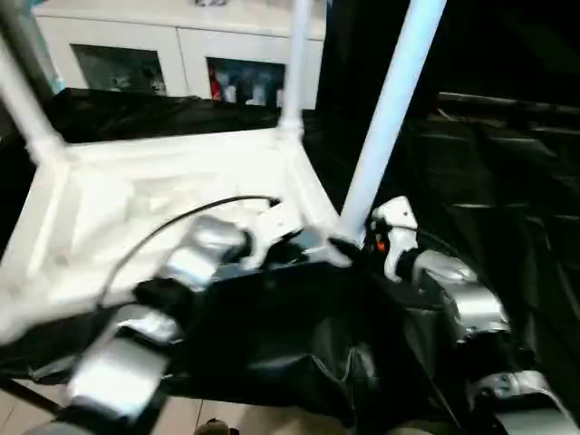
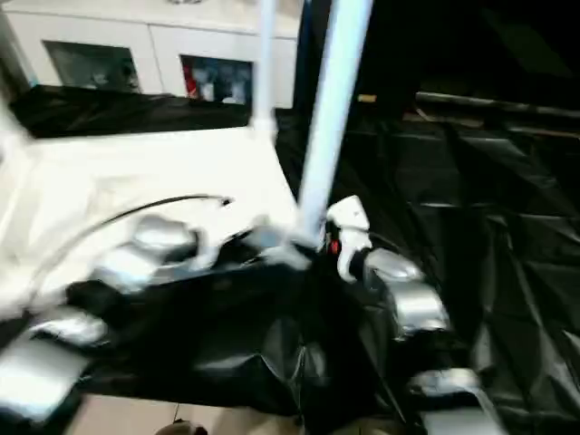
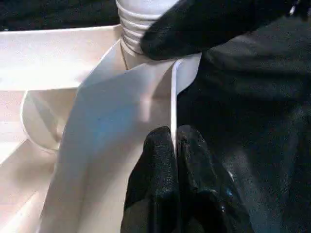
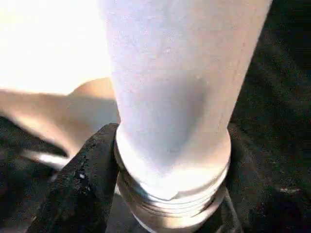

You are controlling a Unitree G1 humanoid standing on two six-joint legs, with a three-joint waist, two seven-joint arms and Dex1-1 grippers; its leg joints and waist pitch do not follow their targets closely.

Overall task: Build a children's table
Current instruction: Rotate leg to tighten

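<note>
Now you are looking down at the tabletop (image 1: 136, 208), lying underside up on a surface draped in black sheet (image 1: 507, 208). Two legs stand in its far corners: one at the far left (image 1: 23, 100), one at the far right (image 1: 294, 63). A third leg (image 1: 390, 109) rises tilted at the near right corner, its threaded end at the socket but seemingly not yet seated.

Your left gripper (image 3: 174, 145) has its fingers clenched together on the thin rim of the tabletop just beside that corner. Your right gripper (image 4: 165, 194) has its fingers around the base of the third leg, just above the thread; they seem to be grasping it.

Judging by looks, the hollow plastic leg is light, stiff and smooth, so it may slip or turn in the fingers. Hold it low, near the thread, for control. The tabletop looks light too and could slide on the sheet, so keep the rim pinned.
</note>
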